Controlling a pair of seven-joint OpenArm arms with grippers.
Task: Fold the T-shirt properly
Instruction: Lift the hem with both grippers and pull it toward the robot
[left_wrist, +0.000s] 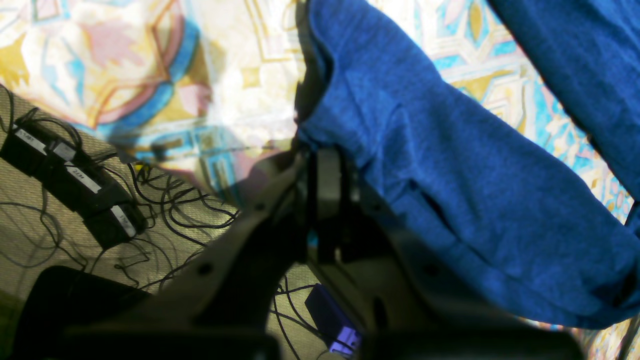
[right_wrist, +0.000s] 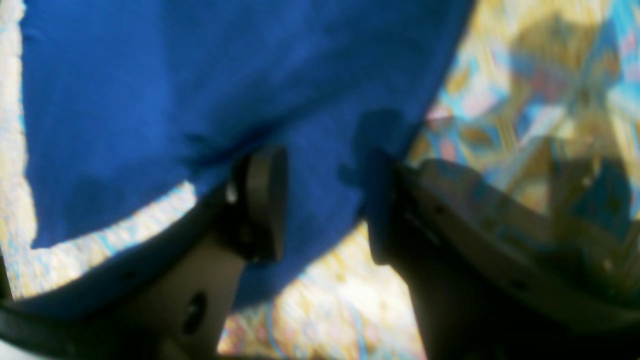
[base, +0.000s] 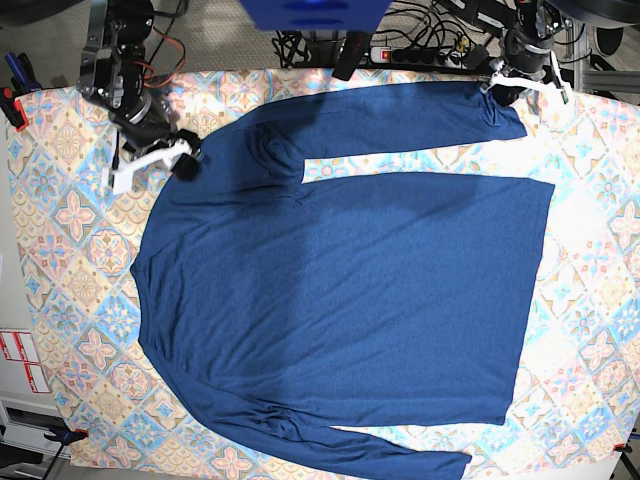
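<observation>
The T-shirt (base: 340, 280) is plain dark navy and long-sleeved. It lies spread flat on the patterned tablecloth (base: 80, 250), with one sleeve stretched along the far edge. At that sleeve's end, far right in the base view, my left gripper (base: 497, 92) is shut. In the left wrist view its fingers (left_wrist: 320, 165) pinch the edge of the blue sleeve (left_wrist: 450, 190). My right gripper (base: 185, 160) sits at the shirt's shoulder on the far left. In the right wrist view it (right_wrist: 325, 170) stands open, with blue fabric (right_wrist: 200, 75) lying between and beyond the two pads.
Power strips and tangled cables (left_wrist: 75, 175) lie on the floor past the table's far edge, also seen in the base view as a strip (base: 420, 50). A blue box (base: 315, 12) stands at the top centre. The lower sleeve (base: 400, 455) runs along the near table edge.
</observation>
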